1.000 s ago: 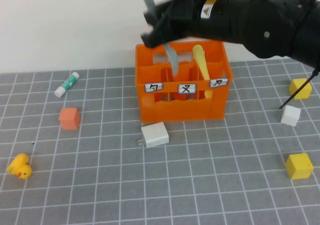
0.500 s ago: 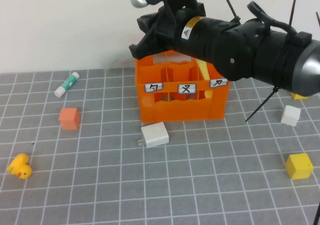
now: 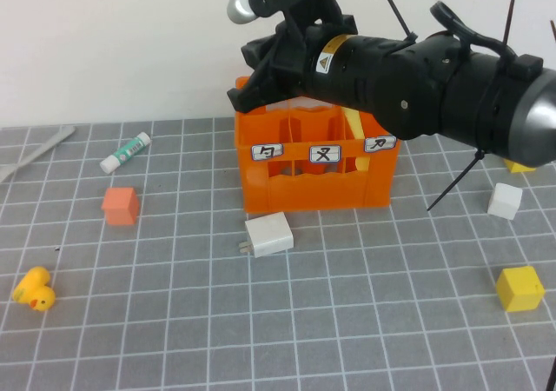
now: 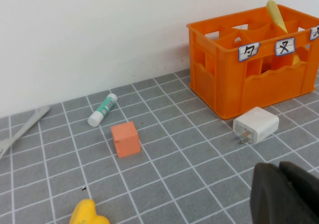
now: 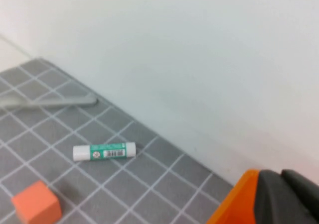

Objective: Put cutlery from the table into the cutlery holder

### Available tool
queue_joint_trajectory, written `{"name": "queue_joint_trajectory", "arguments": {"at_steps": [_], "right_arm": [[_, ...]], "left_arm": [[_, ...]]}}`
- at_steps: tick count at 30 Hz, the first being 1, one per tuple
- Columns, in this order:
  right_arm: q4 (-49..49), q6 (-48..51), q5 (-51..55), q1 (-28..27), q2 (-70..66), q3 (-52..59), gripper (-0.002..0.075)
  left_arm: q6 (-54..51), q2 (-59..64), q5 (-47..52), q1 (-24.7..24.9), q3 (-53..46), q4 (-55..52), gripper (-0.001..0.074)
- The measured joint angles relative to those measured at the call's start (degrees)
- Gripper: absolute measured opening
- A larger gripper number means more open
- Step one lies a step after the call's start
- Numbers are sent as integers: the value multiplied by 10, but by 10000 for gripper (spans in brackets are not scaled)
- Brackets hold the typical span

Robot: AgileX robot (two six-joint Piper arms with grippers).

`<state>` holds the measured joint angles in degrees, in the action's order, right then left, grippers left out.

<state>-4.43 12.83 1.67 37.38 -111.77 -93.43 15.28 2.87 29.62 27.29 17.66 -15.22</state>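
**Right arm over the crate, fork out on the counter**

The grey gridded counter (image 3: 347, 321) carries everything. The right arm reaches across from the right, and the right gripper (image 3: 248, 78) sits at the back left corner of the orange cutlery holder (image 3: 317, 178), jaws closed on nothing. The left gripper (image 4: 286, 194) is held well above the counter, in front of the holder and apart from it, jaws closed and empty.

The pale yellow knife (image 3: 349, 117) stands tilted in the holder's right compartment, close under the right arm. The grey fork (image 3: 35, 148) lies flat at the far left edge of the counter, well apart from both grippers and from the holder.

A white charger (image 3: 268, 234) lies just in front of the holder. Left of the holder are a green-and-white tube (image 3: 125, 152), a small orange cube (image 3: 120, 206) and a yellow duck (image 3: 34, 289). At the right sit a white cube (image 3: 505, 200) and a yellow cube (image 3: 519, 288).
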Motion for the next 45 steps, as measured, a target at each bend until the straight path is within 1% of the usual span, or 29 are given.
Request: {"name": "queue_joint_trajectory", "arguments": {"at_steps": [7, 10, 13, 16, 20, 22, 24, 28, 30, 35, 40, 45], "right_arm": [[0, 12, 53, 0, 3, 0, -1], [0, 56, 99, 0, 18, 0, -1], [0, 126, 175, 0, 52, 0, -1], [9, 188, 267, 0, 109, 0, -1], [61, 205, 389, 0, 193, 0, -1], [81, 207, 424, 0, 238, 10, -1], [92, 208, 433, 0, 293, 32, -1], [99, 197, 428, 0, 416, 105, -1], [100, 182, 418, 0, 487, 162, -1], [111, 142, 368, 0, 655, 345, -2], [138, 71, 330, 0, 832, 527, -2], [142, 42, 321, 0, 994, 662, -2]], "left_arm": [[0, 0, 0, 0, 0, 0, 0], [0, 0, 0, 0, 0, 0, 0], [0, 0, 0, 0, 0, 0, 0], [0, 0, 0, 0, 0, 0, 0], [0, 0, 0, 0, 0, 0, 0], [0, 0, 0, 0, 0, 0, 0], [0, 0, 0, 0, 0, 3, 0], [0, 0, 0, 0, 0, 4, 0], [0, 0, -3, 0, 0, 4, 0], [1, 0, -43, 0, -26, 4, 0], [-11, 0, -84, 0, -44, 4, 0], [-13, 0, -90, 0, -45, 2, 0]]}}
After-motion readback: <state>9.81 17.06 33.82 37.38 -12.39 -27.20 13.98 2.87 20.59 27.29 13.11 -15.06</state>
